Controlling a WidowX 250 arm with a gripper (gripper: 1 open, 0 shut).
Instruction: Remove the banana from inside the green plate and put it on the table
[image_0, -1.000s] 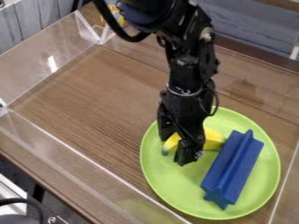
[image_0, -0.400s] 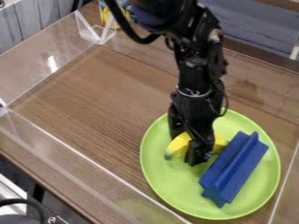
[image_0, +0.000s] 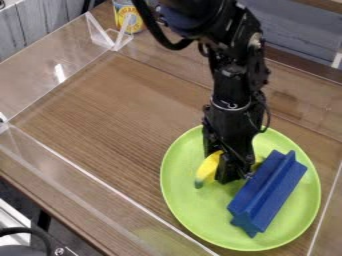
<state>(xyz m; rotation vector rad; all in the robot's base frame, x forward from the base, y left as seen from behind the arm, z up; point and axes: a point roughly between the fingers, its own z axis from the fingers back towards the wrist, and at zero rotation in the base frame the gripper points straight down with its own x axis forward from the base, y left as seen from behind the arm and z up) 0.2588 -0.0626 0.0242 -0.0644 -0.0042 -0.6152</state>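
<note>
The end effector (image_0: 225, 168) points straight down over the green plate (image_0: 187, 205) and is clenched on the banana (image_0: 207, 169), its black fingers standing low at the plate surface. The banana is inside the plate, near the middle, its yellow body showing on the left side of the fingers. Just to the right of the fingers lies a blue block (image_0: 269, 193), long and ridged, set diagonally across the right half of the plate; it is very close to the end effector.

The plate is round, flat, smooth and lime green, with a slightly raised rim. It sits at the near right part of the counter (image_0: 120, 110), close to the front edge. The counter is brown with wood grain, and clear acrylic walls (image_0: 54, 70) stand along its edges. To the left and behind the plate the wood surface is wide and free.
</note>
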